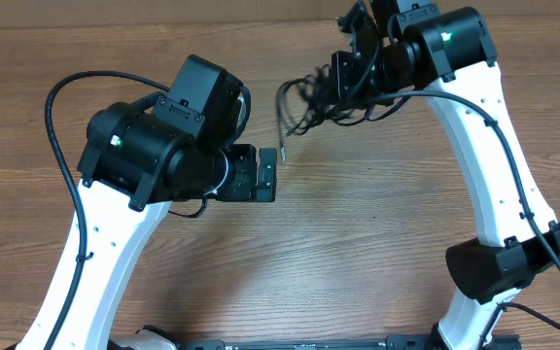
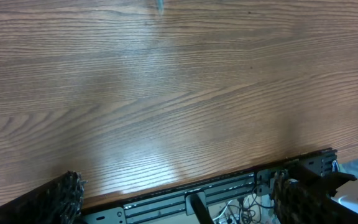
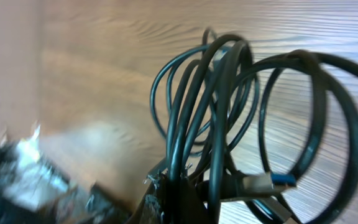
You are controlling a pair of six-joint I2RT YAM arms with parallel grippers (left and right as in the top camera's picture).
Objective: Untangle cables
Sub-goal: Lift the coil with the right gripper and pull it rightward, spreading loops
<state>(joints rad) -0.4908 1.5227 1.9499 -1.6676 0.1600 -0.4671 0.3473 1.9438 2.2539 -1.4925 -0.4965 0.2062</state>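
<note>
Near the far edge of the table (image 1: 358,243), the cables (image 1: 309,102) are gathered as a tangle of black loops and are pinched by the right gripper (image 1: 338,89), whose fingers are closed tight on the bundle. A silver plug with a blue tip (image 3: 272,182) is seen among the loops (image 3: 229,106). Over the table's middle, the left gripper (image 1: 266,175) is spread fully wide, and nothing is held in it.

No legible text, label, brand, number or sign on anything in any view
</note>
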